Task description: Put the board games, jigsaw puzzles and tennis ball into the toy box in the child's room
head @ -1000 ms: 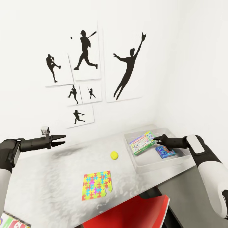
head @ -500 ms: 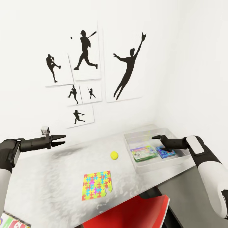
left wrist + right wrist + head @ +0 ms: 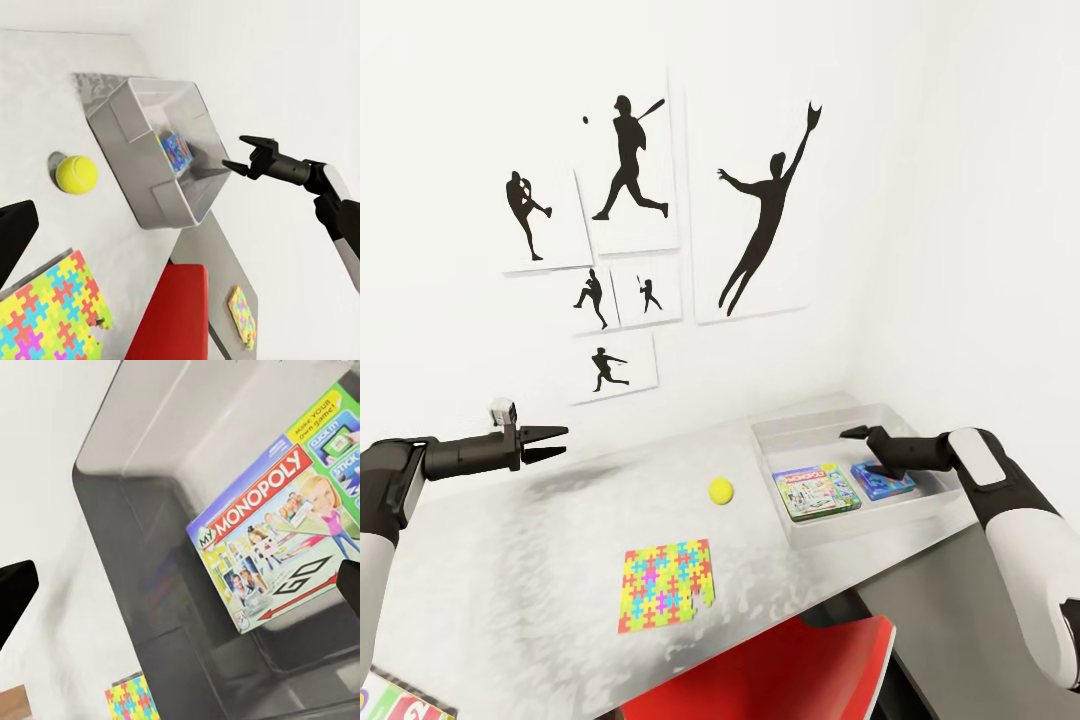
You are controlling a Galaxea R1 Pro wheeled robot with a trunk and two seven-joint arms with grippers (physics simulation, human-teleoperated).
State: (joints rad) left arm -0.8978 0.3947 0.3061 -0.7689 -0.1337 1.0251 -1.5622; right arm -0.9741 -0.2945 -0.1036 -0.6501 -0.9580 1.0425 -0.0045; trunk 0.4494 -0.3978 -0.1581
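**Table**: pale marbled top, running from 8 o'clock to 2 o'clock across the head view, set against a white wall hung with black baseball-player pictures.

**Toy box**: pale grey tray with sloping sides, at the table's 3 o'clock end near the room corner. Long axis runs roughly along the table's length.

**Monopoly game box**: lies flat on the toy box floor, printed face up, in the half nearer the ball. Its long axis runs roughly toward 2 o'clock, about parallel to the tray's long walls. In the right wrist view the red logo band is legible.

**Blue game box**: smaller, flat on the tray floor just beside the Monopoly box at its 3 o'clock side, partly under the right gripper.

**Tennis ball**: on the bare tabletop, outside the tray, near its 9 o'clock wall.

**Jigsaw puzzle**: multicoloured square flat on the table, at 7 o'clock from the ball, well apart from the tray; one corner piece at its 4 o'clock side looks missing.

**Second jigsaw puzzle**: in the left wrist view, a multicoloured square lying beyond a red chair.

**Right gripper**: above the toy box, fingers spread wide, holding nothing.

**Left gripper**: above the table's 9 o'clock end, well apart from every toy, pointing toward 3 o'clock; fingers spread wide, empty.
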